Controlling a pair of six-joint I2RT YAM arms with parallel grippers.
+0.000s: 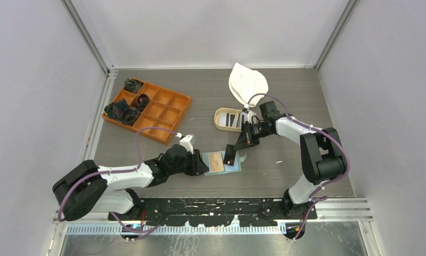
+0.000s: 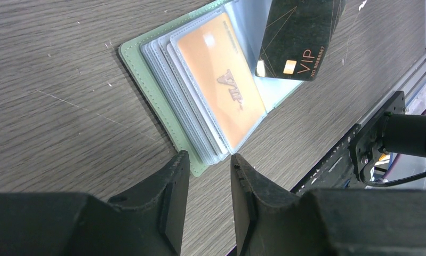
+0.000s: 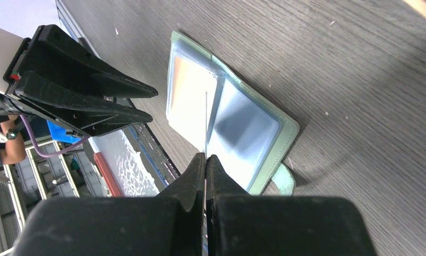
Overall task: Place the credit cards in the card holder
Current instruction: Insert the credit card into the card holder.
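Note:
The sage-green card holder (image 1: 233, 169) (image 2: 146, 80) (image 3: 288, 130) lies open on the table, with a tan-gold credit card (image 1: 216, 160) (image 2: 221, 85) in its top clear pocket. My right gripper (image 1: 236, 147) (image 3: 206, 156) is shut on a black credit card (image 1: 230, 154) (image 2: 298, 37) marked VIP. It holds that card on edge, tilted over the holder's right half. In the right wrist view the card (image 3: 206, 122) shows only as a thin line. My left gripper (image 1: 204, 166) (image 2: 210, 160) is open and holds nothing, its tips just short of the holder's near-left corner. More cards (image 1: 232, 119) lie in the tan tray.
An oval tan tray (image 1: 218, 118) sits behind the holder, with a white cloth (image 1: 248, 82) beyond it. An orange compartment box (image 1: 162, 114) at the back left holds dark bundles of cord (image 1: 126, 109). The metal rail (image 2: 338, 160) runs along the table's near edge.

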